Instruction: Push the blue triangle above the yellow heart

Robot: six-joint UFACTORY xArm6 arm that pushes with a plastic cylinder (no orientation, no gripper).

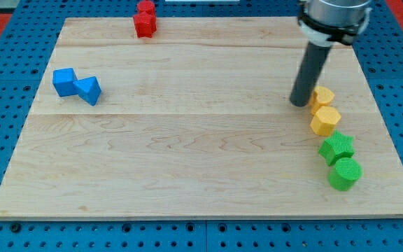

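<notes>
— End effector status? Ours is a bare rod, no jaws to open or close; our tip [300, 103] sits on the worktop [187, 161], just left of the upper yellow block [322, 97].

— Blue triangle?

— Far at the view's left [88, 89], touching a second blue block [64, 81], well apart from our tip.

— Others?

— Lower yellow block [325, 120], two green blocks [336, 148] [345, 173] below it, red blocks [145, 19] at top edge.

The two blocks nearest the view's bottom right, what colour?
Green, both; the camera view shows them plainly.
</notes>
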